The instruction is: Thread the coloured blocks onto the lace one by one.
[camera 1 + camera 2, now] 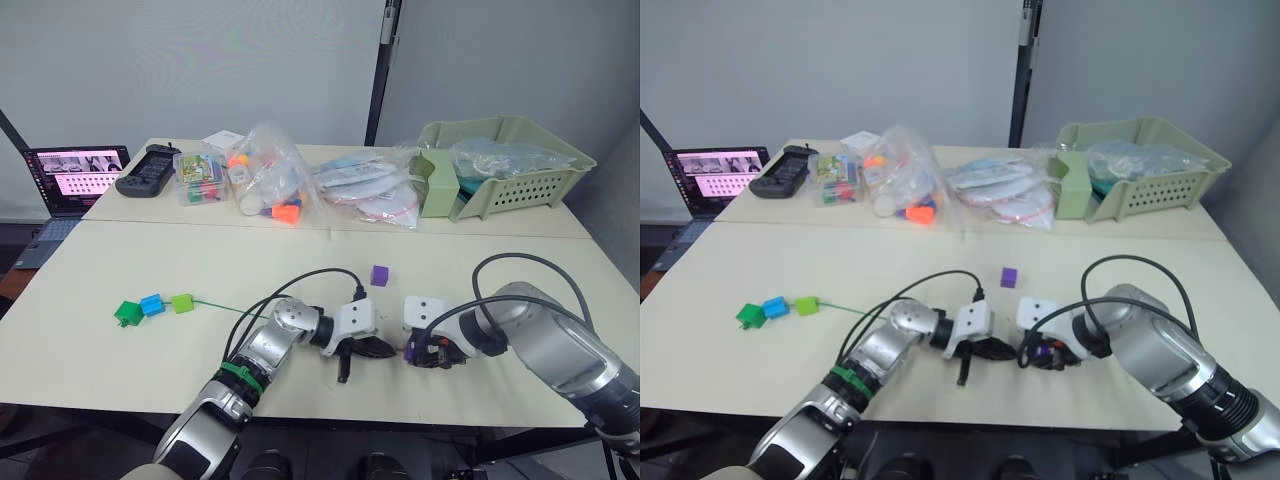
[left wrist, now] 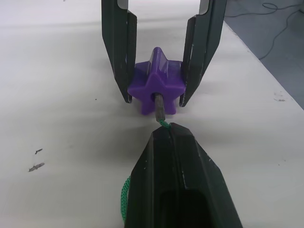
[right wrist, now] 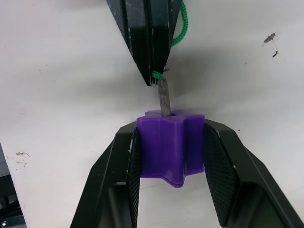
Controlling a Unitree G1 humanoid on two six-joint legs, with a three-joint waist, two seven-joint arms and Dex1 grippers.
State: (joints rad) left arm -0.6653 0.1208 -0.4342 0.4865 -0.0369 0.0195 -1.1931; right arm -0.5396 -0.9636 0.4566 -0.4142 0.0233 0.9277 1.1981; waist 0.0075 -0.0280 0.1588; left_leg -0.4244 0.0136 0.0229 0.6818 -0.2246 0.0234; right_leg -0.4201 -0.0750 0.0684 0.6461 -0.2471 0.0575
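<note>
Purple block (image 3: 170, 145), star-shaped in the wrist views, sits clamped between my R gripper (image 3: 171, 156) fingers just above the bench (image 1: 120, 380), near front edge, centre-right. Its hole faces my L gripper (image 2: 164, 135). The lace (image 2: 124, 199) tip (image 3: 164, 97), stiff and pale, has entered that hole; the tip's long axis lines up w/ the bore, pointing straight from L gripper into the block. That alignment is what the next push turns on, in my judgement: drive along the same line, no sideways drift, or the tip may bind at the hole's mouth.

L gripper: fingers fully closed, pinching the lace right where green cord meets tip; cord loops back under my wrist. R gripper: closed on the block's two flanks, as wide as the block itself. The two grippers face each other, near but not touching, w/ only the bare tip between.

Further out: green cord runs left across the bench to three blocks already strung – lime (image 1: 182, 302), blue (image 1: 151, 304), dark green (image 1: 127, 313) – lying in a row, a small gap between lime and blue. A second purple block (image 1: 379, 275) lies loose just behind the grippers, not yet threaded. Bags (image 1: 268, 172), a basket (image 1: 560, 185) and a laptop (image 1: 72, 178) stand well apart along the back.
</note>
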